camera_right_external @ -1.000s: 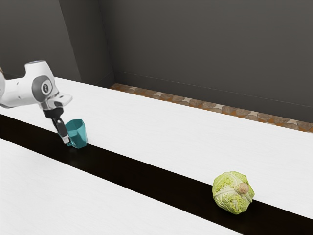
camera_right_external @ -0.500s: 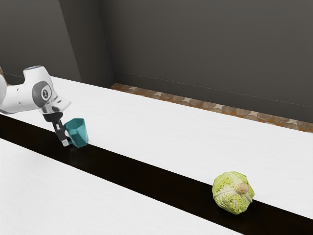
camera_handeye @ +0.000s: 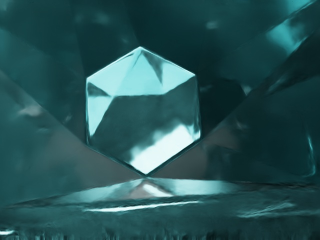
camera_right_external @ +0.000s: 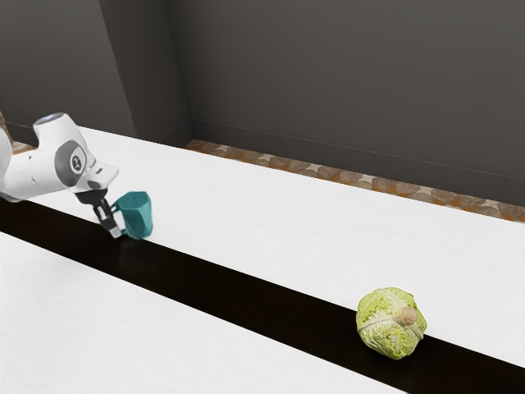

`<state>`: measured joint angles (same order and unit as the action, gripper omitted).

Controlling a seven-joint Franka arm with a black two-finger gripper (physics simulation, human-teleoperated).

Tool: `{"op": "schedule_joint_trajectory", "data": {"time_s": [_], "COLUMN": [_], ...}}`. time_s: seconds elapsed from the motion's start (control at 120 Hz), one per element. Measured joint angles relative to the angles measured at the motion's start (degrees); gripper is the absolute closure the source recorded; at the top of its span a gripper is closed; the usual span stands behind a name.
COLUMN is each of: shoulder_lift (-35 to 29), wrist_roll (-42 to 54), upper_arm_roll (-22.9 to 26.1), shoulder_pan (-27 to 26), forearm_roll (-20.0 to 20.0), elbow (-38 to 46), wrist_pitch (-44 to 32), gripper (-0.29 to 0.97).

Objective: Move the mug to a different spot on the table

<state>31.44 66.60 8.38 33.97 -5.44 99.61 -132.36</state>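
Mug (camera_right_external: 136,213) tilted, gripped by hand (camera_right_external: 110,222), arm cut off at edge

from where i stand, the long table (camera_right_external: 295,209) has a white top, crossed from its left edge toward its near right corner by a broad black band (camera_right_external: 246,291) with a faint sheen. beyond the tabletop's far edge a narrow strip of floor (camera_right_external: 344,175) shows, mottled orange and brown. above it rises a plain dark grey wall (camera_right_external: 353,74), with a thin paler line along its foot. past the tabletop's far left corner, another grey wall panel (camera_right_external: 49,57) meets it at an angle. the light is soft and even.
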Motion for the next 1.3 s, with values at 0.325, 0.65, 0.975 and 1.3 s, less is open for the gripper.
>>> {"op": "schedule_joint_trajectory", "data": {"time_s": [0.325,0.65,0.975,1.3], "shoulder_lift": [-6.0,-16.6,-16.8,-17.7], "wrist_roll": [0.6,0.5,0.3,0.8], "upper_arm_roll": [4.0,7.3,10.7,11.3], "shoulder_pan": [0.0,-0.7,-1.7,-1.7], "forearm_roll": [-5.1,-9.4,-9.7,-10.3], "elbow": [6.8,20.3,26.0,28.4], "wrist_pitch": [-7.7,-9.7,-10.1,-9.1], "gripper": [0.73,0.76,0.78,0.41]}}
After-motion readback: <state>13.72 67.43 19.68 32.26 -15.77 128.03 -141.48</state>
